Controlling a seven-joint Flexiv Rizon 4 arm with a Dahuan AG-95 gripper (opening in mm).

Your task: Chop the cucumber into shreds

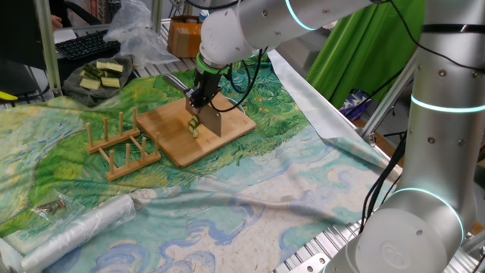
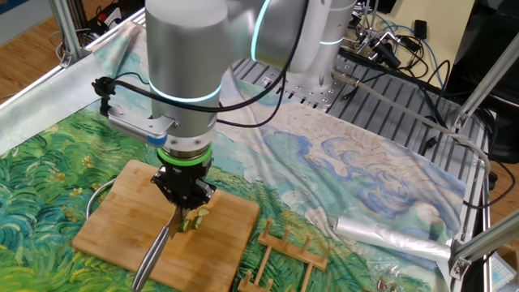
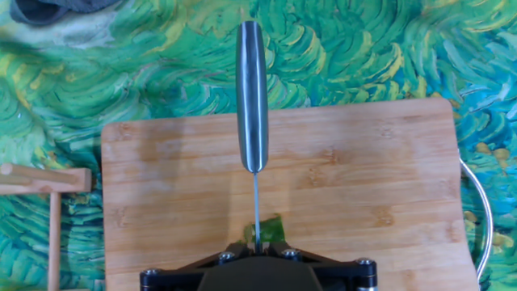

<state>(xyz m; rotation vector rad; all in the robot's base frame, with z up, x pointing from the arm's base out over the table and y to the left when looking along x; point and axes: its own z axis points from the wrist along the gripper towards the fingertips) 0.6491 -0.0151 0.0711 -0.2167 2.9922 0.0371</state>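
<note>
A small green cucumber (image 1: 194, 127) chunk lies on the wooden cutting board (image 1: 176, 144). My gripper (image 1: 203, 97) is shut on a knife (image 1: 211, 120) by its blade, which stands edge-down on the chunk. From the other side, the gripper (image 2: 185, 195) sits right over the cucumber (image 2: 195, 217), and the knife's steel handle (image 2: 154, 253) juts toward the board's near edge. In the hand view the handle (image 3: 251, 97) points away from me, the thin blade runs down into the cucumber (image 3: 272, 231), and the gripper (image 3: 257, 246) hides part of the chunk.
A wooden peg rack (image 1: 121, 144) stands just left of the board. A grey plate of cucumber sticks (image 1: 102, 74) sits at the back left. A rolled plastic sheet (image 1: 76, 226) lies near the front. A thin metal loop (image 3: 478, 218) lies by the board's right edge.
</note>
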